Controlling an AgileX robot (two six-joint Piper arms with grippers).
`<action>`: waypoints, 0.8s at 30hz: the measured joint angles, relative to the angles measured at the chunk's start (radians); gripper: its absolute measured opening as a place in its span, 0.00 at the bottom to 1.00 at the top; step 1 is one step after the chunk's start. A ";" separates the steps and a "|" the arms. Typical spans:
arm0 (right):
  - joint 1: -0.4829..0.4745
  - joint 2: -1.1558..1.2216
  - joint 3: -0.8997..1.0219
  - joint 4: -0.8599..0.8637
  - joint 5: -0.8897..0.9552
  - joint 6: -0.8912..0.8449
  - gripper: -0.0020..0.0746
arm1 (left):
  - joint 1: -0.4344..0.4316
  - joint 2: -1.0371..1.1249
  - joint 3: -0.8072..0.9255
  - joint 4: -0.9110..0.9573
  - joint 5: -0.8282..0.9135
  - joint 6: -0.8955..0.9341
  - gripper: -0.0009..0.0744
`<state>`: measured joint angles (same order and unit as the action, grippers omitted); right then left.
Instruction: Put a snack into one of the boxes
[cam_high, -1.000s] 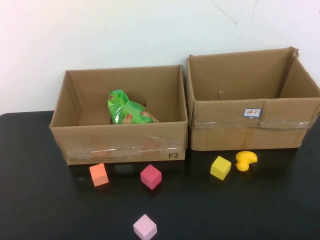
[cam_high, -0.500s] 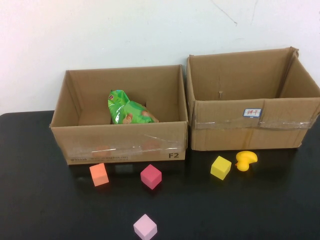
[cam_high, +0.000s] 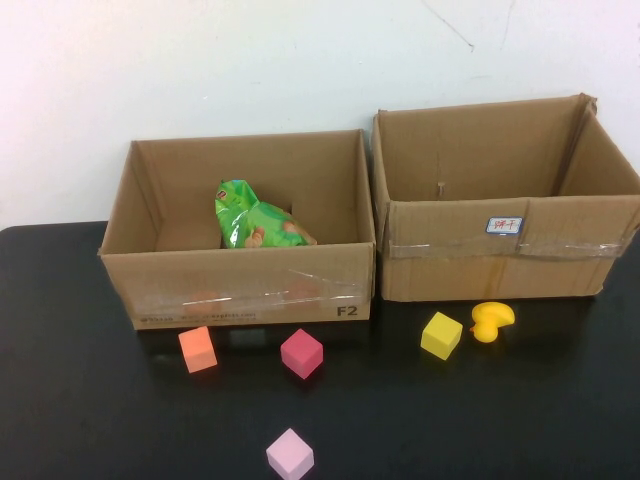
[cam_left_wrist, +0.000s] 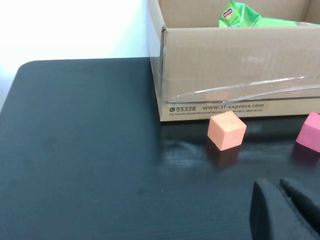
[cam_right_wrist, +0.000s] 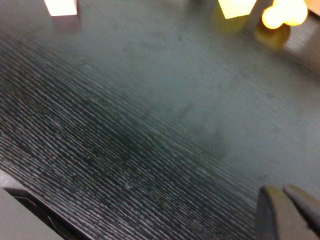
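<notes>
A green snack bag (cam_high: 255, 222) lies inside the left cardboard box (cam_high: 240, 290), leaning near its middle; its top also shows in the left wrist view (cam_left_wrist: 240, 14). The right cardboard box (cam_high: 500, 260) shows nothing inside. Neither arm shows in the high view. My left gripper (cam_left_wrist: 276, 192) is shut and empty, low over the black table in front of the left box (cam_left_wrist: 235, 75). My right gripper (cam_right_wrist: 280, 194) is shut and empty, low over the bare table, away from both boxes.
An orange cube (cam_high: 197, 349), a red cube (cam_high: 301, 352) and a lilac cube (cam_high: 289, 454) lie in front of the left box. A yellow cube (cam_high: 441, 334) and a yellow rubber duck (cam_high: 491, 320) lie in front of the right box.
</notes>
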<state>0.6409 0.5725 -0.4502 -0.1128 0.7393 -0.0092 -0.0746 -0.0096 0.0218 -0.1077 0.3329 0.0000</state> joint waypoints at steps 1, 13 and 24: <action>0.000 0.000 0.000 0.000 0.000 0.000 0.02 | 0.000 0.000 0.000 0.000 0.000 0.000 0.01; 0.000 0.000 0.000 0.000 0.000 0.000 0.02 | -0.002 0.000 0.000 -0.001 0.000 0.000 0.01; -0.072 -0.256 0.176 -0.075 -0.191 -0.057 0.02 | -0.002 0.000 0.000 -0.003 0.002 0.000 0.01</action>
<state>0.5690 0.3165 -0.2741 -0.1877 0.5483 -0.0659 -0.0769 -0.0096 0.0218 -0.1107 0.3351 0.0000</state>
